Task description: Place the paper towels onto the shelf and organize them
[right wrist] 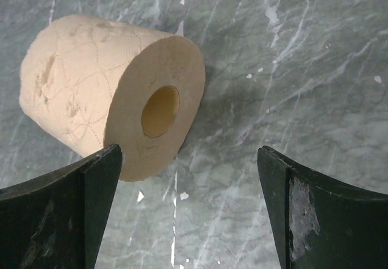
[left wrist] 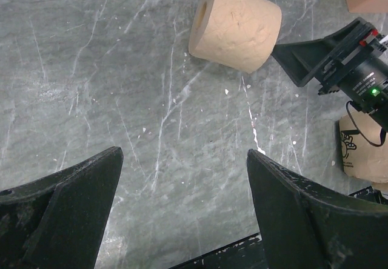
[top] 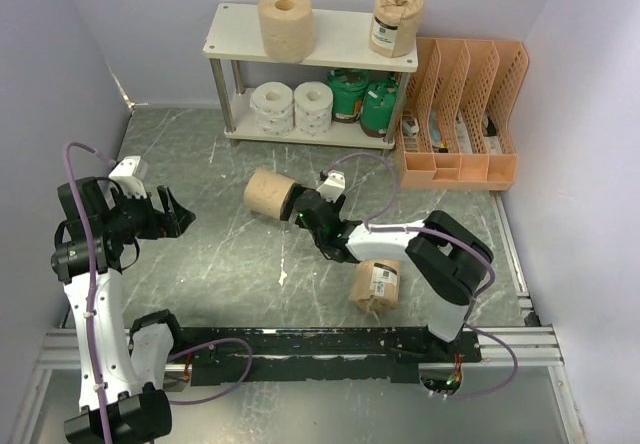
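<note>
**Six Rolls Shelved, Two Out Front**

The shelf (top: 340, 36) carries six paper towels. A bare tan roll (top: 286, 24) and a paper-wrapped roll (top: 397, 17) stand on its top board. Two white patterned rolls (top: 272, 107) and two green-wrapped rolls (top: 349, 95) fill its lower board. In front of the shelf, on the marbled table (top: 200, 154), a second tan roll (top: 268, 194) lies on its side. The right gripper (top: 300, 207), jaws spread wide, sits at the roll's open end with nothing pinched. Farther from the shelf rests a second wrapped roll (top: 376, 286). The left gripper (top: 178, 214), likewise spread and holding nothing, hovers off the shelf's front left.
</note>
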Action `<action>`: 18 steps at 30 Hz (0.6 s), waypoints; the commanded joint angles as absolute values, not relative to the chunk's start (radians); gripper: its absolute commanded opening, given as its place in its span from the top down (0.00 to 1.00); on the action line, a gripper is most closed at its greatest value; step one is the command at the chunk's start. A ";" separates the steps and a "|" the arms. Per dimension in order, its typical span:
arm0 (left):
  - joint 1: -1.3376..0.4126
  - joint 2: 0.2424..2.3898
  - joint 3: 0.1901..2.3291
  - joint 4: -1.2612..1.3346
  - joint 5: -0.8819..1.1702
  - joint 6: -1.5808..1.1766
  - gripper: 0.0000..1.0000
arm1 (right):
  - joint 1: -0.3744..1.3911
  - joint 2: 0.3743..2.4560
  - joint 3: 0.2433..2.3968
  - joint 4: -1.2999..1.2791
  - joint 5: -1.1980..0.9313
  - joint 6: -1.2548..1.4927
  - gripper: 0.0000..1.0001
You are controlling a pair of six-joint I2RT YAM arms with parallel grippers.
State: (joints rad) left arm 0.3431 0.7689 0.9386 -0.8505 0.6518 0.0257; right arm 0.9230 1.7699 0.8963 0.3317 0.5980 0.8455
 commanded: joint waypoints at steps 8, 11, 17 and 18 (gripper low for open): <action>0.354 0.745 0.933 -0.844 0.671 0.030 0.05 | 1.030 1.539 1.085 -0.399 0.925 0.797 0.01; 0.353 0.744 0.933 -0.845 0.673 0.032 0.05 | 1.132 1.510 1.206 -0.900 1.042 1.016 0.00; 0.353 0.744 0.933 -0.845 0.679 0.035 0.05 | 1.274 1.509 1.223 -1.380 0.762 1.100 0.00; 0.354 0.744 0.932 -0.845 0.681 0.036 0.05 | 1.298 1.490 1.198 -1.381 0.711 1.112 0.00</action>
State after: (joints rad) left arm 0.3435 0.7536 0.9386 -0.8505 0.6518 0.0261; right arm 1.2350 1.5093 1.2732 -0.9913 0.8776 1.0348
